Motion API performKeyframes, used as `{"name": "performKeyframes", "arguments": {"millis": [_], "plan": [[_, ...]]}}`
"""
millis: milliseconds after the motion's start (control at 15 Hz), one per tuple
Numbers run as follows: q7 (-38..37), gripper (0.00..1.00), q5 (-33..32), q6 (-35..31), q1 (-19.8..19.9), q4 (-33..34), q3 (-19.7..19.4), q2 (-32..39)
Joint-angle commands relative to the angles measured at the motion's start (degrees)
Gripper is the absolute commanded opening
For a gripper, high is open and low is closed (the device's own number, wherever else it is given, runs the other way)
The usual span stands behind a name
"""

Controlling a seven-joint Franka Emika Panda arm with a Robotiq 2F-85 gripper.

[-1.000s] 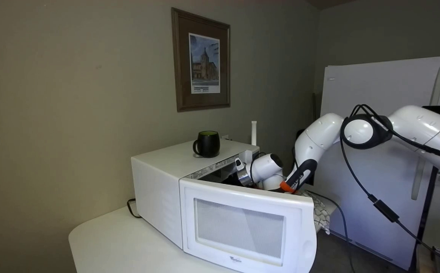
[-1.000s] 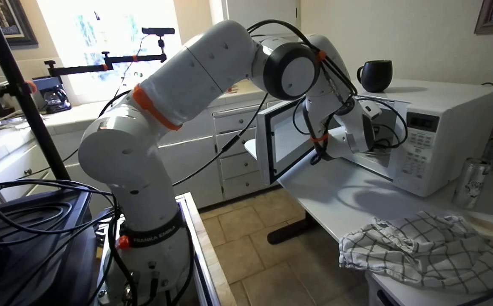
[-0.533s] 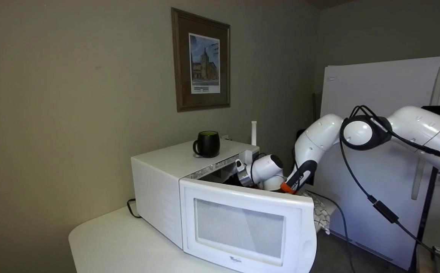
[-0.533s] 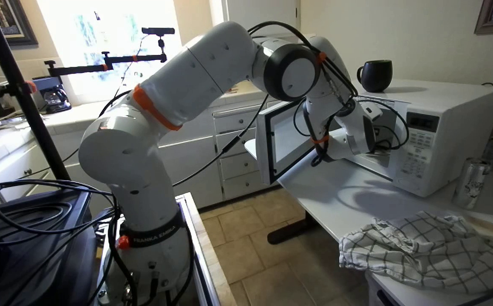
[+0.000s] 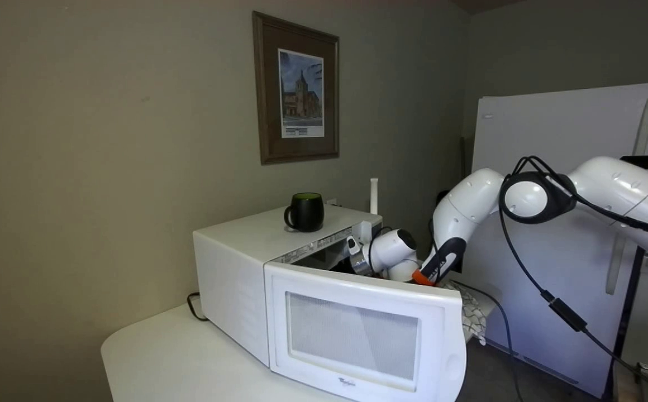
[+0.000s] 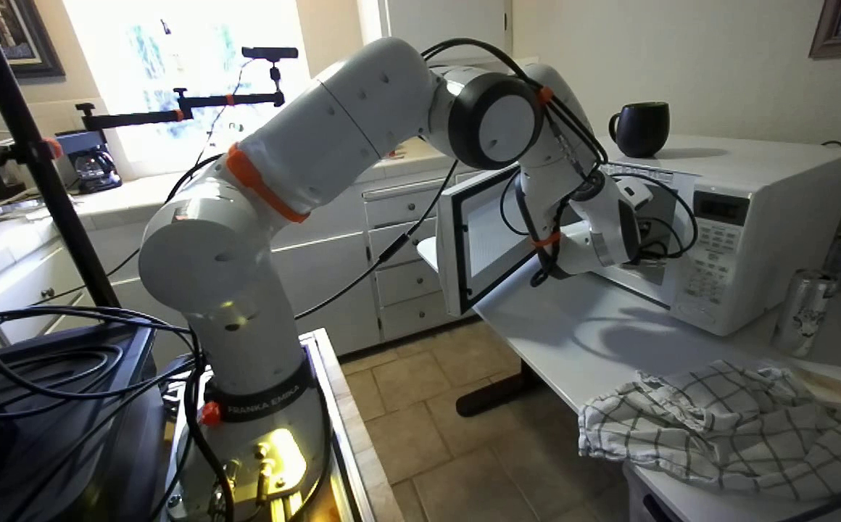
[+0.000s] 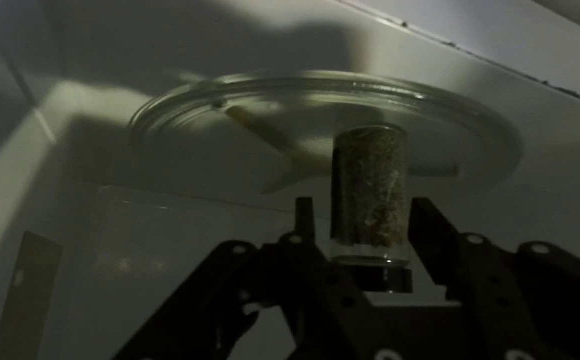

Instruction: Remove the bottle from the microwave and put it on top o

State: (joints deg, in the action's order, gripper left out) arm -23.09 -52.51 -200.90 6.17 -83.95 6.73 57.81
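Clear glass, by the look of it: take the body, gently

White and boxy, the microwave [image 6: 776, 217] stands on the right in an exterior view, its door [image 6: 496, 232] swung wide to the left. Inside lies a round glass turntable [image 7: 310, 84]. Over it the pincer [image 7: 362, 210] is spread, the bottle [image 7: 370, 195] between its fingertips [image 7: 304, 220]; in the wrist view a gap shows on the left, while the right one is just beside the wall, and I cannot tell whether it touches. The bottle appears upright on the turntable, holding dry, flaky-looking matter. I judge it light and stiff, slippery on its smooth sides, and breakable if knocked on the way out. The straight wall at mid-height should give the best hold, squeezed evenly. The dark cap [image 7: 385, 280] is likely a poor handle: it may turn or slip.
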Motion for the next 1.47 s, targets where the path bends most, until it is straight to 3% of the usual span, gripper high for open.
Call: {"name": "performKeyframes", "arguments": {"millis": [0,133,200,1400], "plan": [[0.41,0.85,2.91,-0.11,-2.21,0.5,-2.89,0.13],[0.51,0.99,3.19,0.16,-2.48,1.13,-3.25,0.62],[0.63,1.0,3.23,0.36,-2.67,1.51,-3.45,0.88],[2.8,1.0,1.58,1.0,-2.71,10.62,-1.35,6.64]]}}
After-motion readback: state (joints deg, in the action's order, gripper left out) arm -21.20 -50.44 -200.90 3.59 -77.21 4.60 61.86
